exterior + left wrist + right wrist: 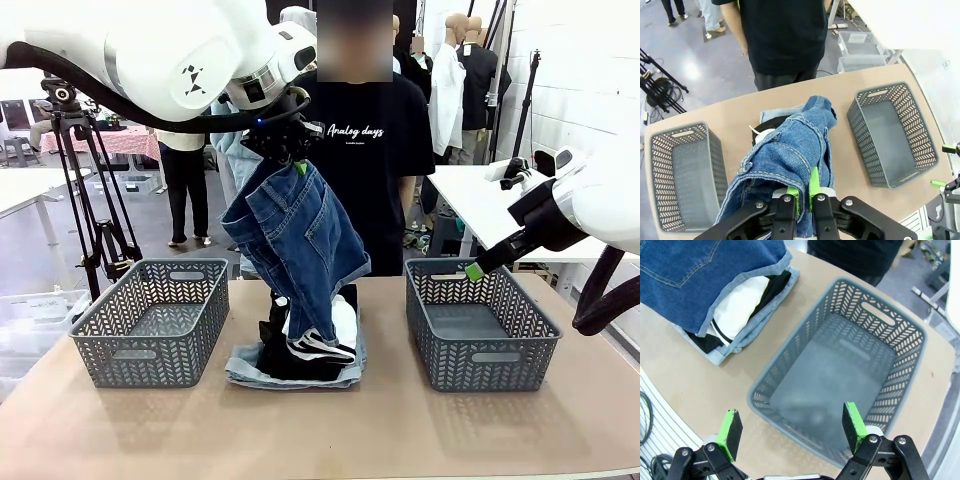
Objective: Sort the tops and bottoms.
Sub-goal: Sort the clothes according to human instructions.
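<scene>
Limply, dark blue denim [300, 240] hangs creased from left pincer [803, 192].

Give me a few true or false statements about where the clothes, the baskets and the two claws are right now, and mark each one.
1. The left claw is shut on the dark blue denim, which hangs above the pile. True.
2. The right claw grips the striped top. False: it is open and holds nothing, above the right basket.
3. No garment lies in the left basket or in the right basket. True.
4. The pale shorts lie in the left basket. False: they lie on the table between the baskets, at the bottom of the pile, under the black top and the striped top.
</scene>
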Available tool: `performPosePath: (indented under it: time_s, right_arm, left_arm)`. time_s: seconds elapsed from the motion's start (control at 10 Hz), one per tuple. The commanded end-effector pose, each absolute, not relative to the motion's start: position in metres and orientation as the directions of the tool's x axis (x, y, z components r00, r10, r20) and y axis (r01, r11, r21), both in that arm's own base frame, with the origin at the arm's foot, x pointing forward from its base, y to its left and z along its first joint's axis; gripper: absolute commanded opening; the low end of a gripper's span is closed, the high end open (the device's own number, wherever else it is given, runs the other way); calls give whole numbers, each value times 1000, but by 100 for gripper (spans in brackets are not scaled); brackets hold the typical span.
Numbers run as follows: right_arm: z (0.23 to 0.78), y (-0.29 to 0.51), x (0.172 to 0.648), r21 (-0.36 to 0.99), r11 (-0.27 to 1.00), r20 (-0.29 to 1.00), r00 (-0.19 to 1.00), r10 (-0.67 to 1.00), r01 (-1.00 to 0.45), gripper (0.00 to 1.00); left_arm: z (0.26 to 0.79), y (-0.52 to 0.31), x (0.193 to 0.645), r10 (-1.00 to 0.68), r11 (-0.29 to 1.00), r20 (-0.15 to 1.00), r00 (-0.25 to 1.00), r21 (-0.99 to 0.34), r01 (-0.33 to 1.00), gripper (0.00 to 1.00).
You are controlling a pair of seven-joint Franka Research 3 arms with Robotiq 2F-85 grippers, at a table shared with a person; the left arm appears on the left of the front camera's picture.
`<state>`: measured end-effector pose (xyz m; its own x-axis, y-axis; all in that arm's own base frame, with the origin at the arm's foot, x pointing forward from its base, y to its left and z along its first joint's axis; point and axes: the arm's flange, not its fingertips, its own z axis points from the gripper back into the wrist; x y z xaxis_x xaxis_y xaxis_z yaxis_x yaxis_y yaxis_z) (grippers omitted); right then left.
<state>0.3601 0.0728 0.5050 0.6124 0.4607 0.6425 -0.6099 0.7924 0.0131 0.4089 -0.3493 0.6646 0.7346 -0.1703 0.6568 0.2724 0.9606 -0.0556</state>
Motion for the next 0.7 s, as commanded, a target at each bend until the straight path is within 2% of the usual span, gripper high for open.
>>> performPosePath:
  time_s: [0.0,0.6]
  right_arm:
    - [503,72,363,24,787,653,606,455,-616,100]
    - [503,72,363,24,787,653,606,455,-616,100]
  left_arm:
    - [672,-347,408,-164,960,665,728,-62,272,0]
    - [672,-347,408,-164,960,665,728,-62,272,0]
